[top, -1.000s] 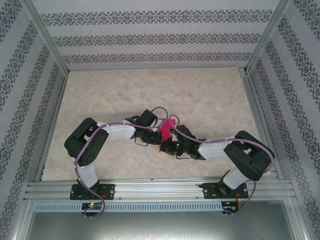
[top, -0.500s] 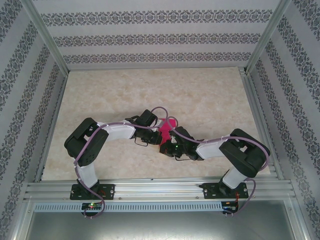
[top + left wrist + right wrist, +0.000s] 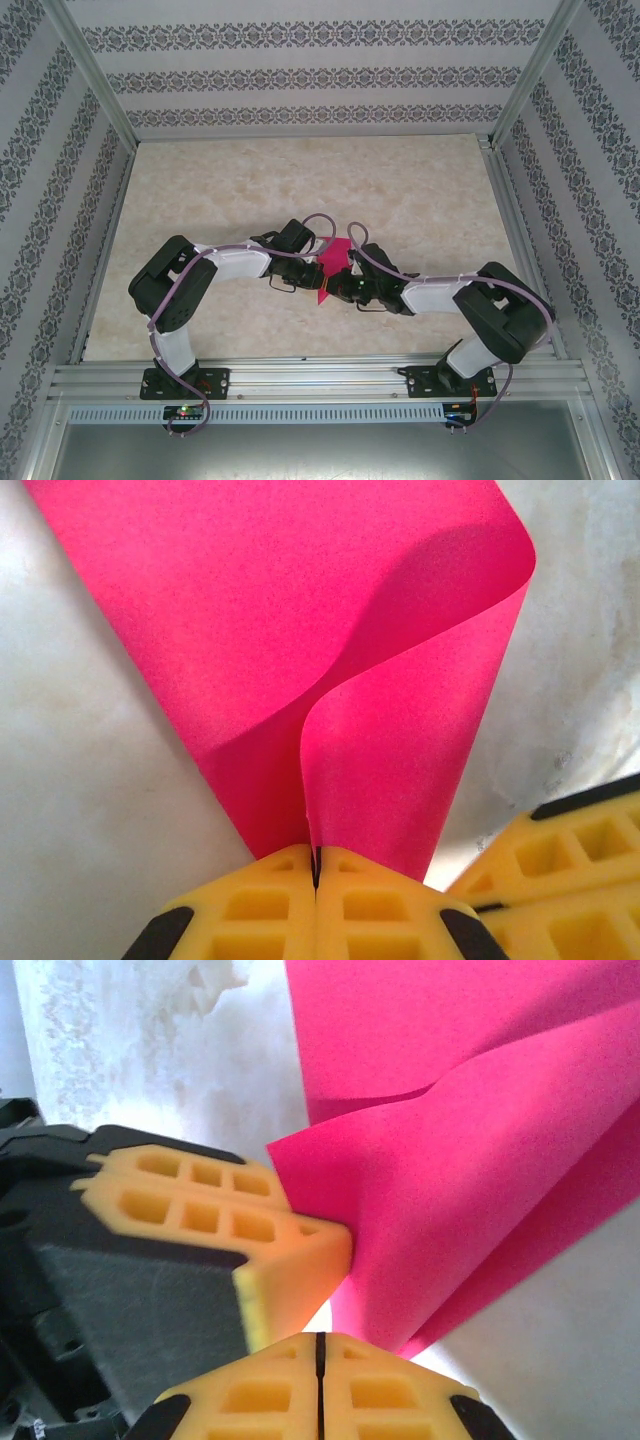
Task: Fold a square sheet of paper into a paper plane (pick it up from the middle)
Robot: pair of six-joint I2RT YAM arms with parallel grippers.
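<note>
No text, label, brand or number can be read anywhere. The square sheet of paper [image 3: 300, 610] is plain magenta - unmarked - and the dark bands on the walls [image 3: 320, 38] across the upper frame are ornament, not letters.

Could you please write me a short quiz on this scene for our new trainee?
1. True or false: the left gripper is shut on the square sheet of paper.
2. The sheet is: A lying flat; B bent over in a soft curve; C folded into a finished dart.
3. Is the right gripper open or shut?
Key: 1 true; 2 B; 3 shut.
</note>
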